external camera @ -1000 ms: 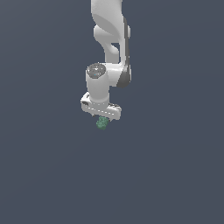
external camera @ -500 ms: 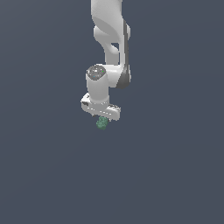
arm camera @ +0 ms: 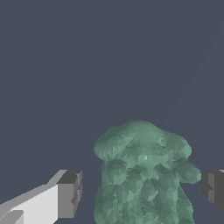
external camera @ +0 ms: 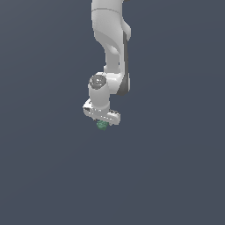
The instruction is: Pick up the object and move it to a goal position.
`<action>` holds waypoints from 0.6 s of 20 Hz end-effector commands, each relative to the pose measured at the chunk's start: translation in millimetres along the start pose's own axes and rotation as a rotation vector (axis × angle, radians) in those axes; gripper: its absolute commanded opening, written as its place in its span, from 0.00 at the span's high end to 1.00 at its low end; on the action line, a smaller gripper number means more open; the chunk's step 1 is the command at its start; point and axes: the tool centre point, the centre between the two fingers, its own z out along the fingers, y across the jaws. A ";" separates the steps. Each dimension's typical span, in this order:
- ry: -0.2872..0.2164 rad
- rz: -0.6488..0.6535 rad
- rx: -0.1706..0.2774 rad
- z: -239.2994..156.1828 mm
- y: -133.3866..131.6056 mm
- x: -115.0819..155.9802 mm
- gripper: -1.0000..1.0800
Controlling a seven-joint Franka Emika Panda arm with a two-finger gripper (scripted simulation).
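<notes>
Your object [arm camera: 142, 175], a lumpy teal-green blob w/ mottled facets, sits between the two fingers in the wrist view: one dark pad [arm camera: 70, 193] at its 9 o'clock w/ a visible gap, the other pad [arm camera: 213, 188] at 3 o'clock, just beside or touching a lobe; can't tell which. In the exterior view the blob [external camera: 102, 125] shows as a small green lump right under the white gripper bar, at 6 o'clock from the wrist, much narrower than the bar. The gripper [external camera: 102, 123] is wide open around it, but you can't tell from these views if it truly clamps the blob. The arm [external camera: 112, 52] comes down from 12 o'clock, gripper pointing down. All around is plain dark grey-blue.
</notes>
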 end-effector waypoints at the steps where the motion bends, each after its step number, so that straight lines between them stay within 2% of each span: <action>1: 0.001 0.000 0.000 5.4 -0.3 0.6 0.04; 3: 0.001 0.000 0.000 6.4 -0.4 0.7 0.04; 4: 0.001 0.000 0.000 6.4 -0.4 0.7 1.00; 12: 0.001 0.000 0.000 6.4 -0.4 0.7 1.00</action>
